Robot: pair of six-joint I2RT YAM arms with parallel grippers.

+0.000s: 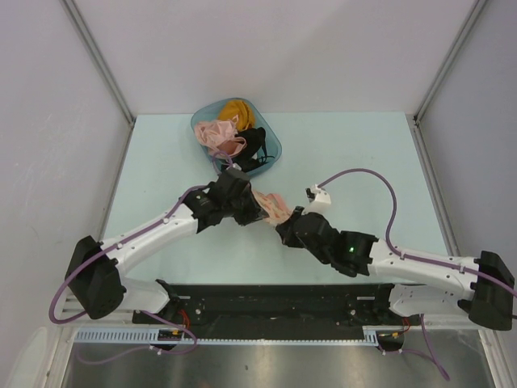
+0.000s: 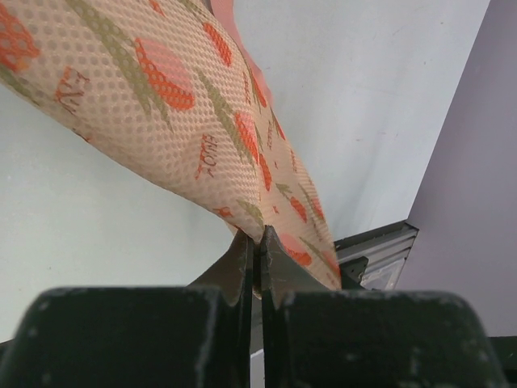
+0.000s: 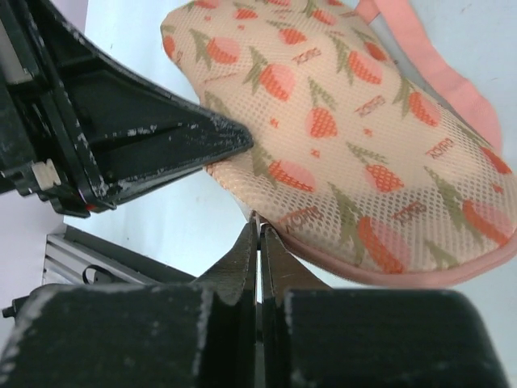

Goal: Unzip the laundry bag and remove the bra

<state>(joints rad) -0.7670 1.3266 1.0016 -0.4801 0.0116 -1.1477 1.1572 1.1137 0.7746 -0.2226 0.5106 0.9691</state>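
Laundry bag (image 1: 273,207) spans mid-worktop (image 1: 161,162), long axis 10-to-4 o'clock. We note the left tool (image 2: 257,238) pinched shut on its 10 o'clock end and the right tool (image 3: 258,230) closed on its 4 o'clock rim.

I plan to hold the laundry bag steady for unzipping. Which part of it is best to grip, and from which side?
Probably the pink rim of the laundry bag: it is a thin, flat edge, while the mesh body is soft, loose cloth. Come from outside the edge, with one gripper finger on each face of the rim.
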